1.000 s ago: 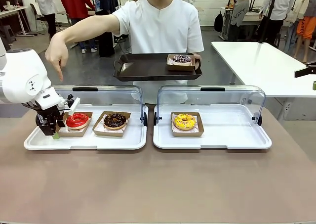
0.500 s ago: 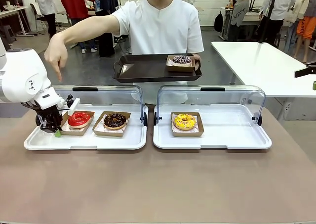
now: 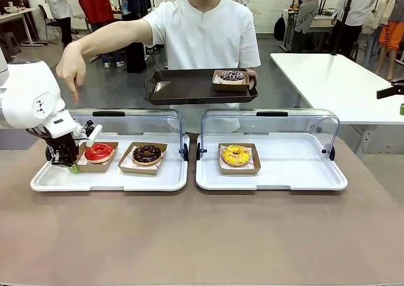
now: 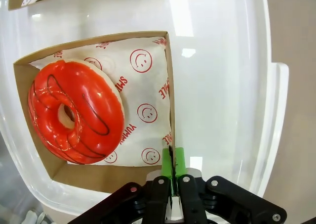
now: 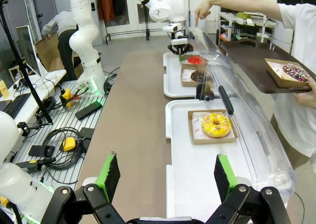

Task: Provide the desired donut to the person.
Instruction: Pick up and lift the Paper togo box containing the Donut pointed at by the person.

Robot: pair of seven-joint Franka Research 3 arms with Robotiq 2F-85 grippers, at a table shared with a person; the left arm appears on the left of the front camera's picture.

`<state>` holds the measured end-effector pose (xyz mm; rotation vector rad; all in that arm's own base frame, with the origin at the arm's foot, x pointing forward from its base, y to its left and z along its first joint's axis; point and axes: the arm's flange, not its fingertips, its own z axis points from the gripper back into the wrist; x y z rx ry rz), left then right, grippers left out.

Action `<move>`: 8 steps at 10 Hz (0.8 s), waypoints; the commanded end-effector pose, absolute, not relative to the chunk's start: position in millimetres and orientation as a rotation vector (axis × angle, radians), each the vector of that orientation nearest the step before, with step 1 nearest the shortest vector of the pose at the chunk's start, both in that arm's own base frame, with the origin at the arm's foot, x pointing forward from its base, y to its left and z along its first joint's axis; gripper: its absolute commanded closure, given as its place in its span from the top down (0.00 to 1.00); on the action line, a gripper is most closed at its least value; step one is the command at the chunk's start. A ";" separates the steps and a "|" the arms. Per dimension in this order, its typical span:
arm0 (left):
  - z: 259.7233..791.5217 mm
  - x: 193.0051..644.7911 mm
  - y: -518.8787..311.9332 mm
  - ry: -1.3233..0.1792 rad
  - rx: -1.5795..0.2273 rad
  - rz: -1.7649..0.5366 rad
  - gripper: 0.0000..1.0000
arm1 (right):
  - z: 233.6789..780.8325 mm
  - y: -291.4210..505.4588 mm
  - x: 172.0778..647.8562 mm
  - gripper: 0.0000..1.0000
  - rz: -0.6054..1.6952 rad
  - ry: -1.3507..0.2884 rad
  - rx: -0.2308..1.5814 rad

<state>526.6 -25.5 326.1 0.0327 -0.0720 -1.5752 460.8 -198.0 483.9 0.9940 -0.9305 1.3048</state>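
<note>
Red donut lay in its box, left gripper pinching the wall; lifting and handover to person remained.

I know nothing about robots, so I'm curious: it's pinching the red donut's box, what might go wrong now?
The left gripper clamps only one thin wall of the cardboard box; lifted, it may tip and spill the red donut. The raised clear lid stands between it and the person's tray, so the carry could clip it.
</note>
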 end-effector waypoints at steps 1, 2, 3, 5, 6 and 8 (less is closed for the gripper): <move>337.0 511.8 -25.9 -0.026 0.033 -1.634 0.00 | 484.3 -198.1 460.4 1.00 1.304 -0.931 0.994; 353.2 493.3 -27.8 0.012 0.020 -1.658 0.00 | 484.3 -198.1 460.4 1.00 1.304 -0.931 0.994; 372.2 472.3 -30.3 0.023 0.011 -1.661 0.00 | 484.3 -198.1 460.4 1.00 1.304 -0.931 0.994; 407.6 424.8 -36.4 0.032 -0.013 -1.624 0.00 | 484.3 -198.1 460.4 1.00 1.304 -0.931 0.994; 426.9 402.8 -38.2 0.023 0.011 -1.613 0.00 | 484.3 -198.1 460.4 1.00 1.304 -0.931 0.994; 462.7 369.1 -45.0 -0.022 0.063 -1.592 0.00 | 484.3 -198.1 460.4 1.00 1.304 -0.931 0.994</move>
